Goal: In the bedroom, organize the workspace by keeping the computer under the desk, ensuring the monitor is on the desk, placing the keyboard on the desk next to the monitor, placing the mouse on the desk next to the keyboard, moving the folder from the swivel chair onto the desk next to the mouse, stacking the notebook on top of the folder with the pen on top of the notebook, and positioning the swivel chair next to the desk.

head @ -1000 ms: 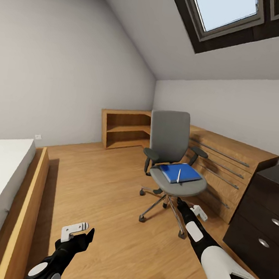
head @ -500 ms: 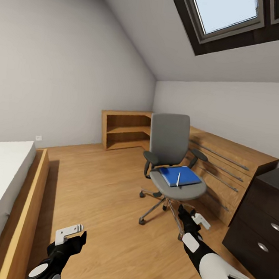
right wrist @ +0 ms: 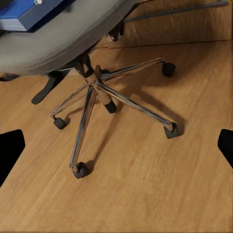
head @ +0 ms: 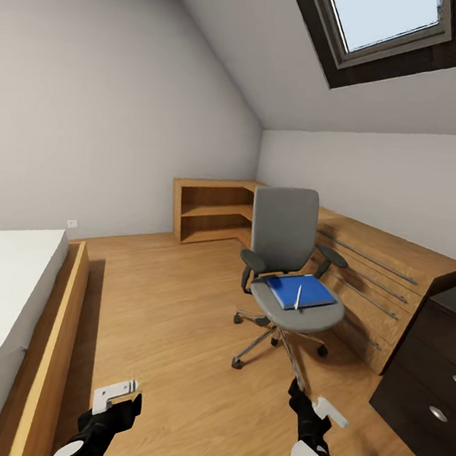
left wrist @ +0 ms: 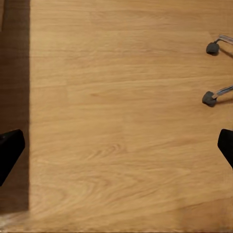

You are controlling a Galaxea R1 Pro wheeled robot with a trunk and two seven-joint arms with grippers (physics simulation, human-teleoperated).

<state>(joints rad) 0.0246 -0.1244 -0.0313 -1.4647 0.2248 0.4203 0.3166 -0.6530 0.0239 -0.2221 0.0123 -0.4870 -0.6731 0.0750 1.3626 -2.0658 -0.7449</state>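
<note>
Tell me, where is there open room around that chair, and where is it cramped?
Bare wooden floor stretches between the bed and the swivel chair. It is tight between the chair and the light-wood chest, and the seat already holds the folder and pen.

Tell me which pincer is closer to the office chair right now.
Right. The right pincer hangs just in front of the chair, near its wheeled base; the left pincer is off to the side over bare floor, nearer the bed.
</note>
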